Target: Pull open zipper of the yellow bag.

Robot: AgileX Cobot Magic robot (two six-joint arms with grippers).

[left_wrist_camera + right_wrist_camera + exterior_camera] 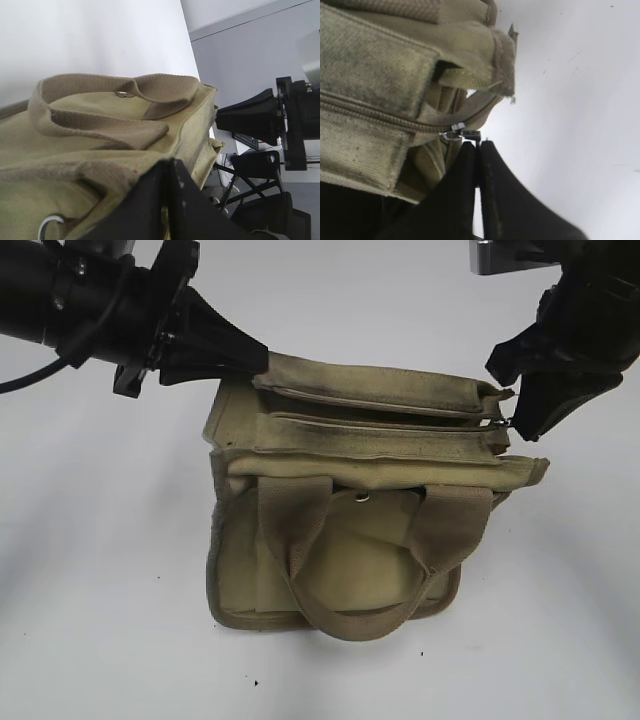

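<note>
While the bag's [330, 540] left end is pinched by the left gripper [258, 362], the pull tab [470, 134] is pinched by the right gripper [479, 146]; the zipper [385, 422] runs leftward from it.

Olive-yellow canvas bag [340, 540] upright on table, zipper [385, 420] open

Lab: white table [100, 640], robot arms.

Both arms matte black; left gripper [262, 362] wedge-shaped fingers, black cable trailing, bolted round flange. Right gripper [516, 423] tapered black fingers, silver bracket above.
</note>
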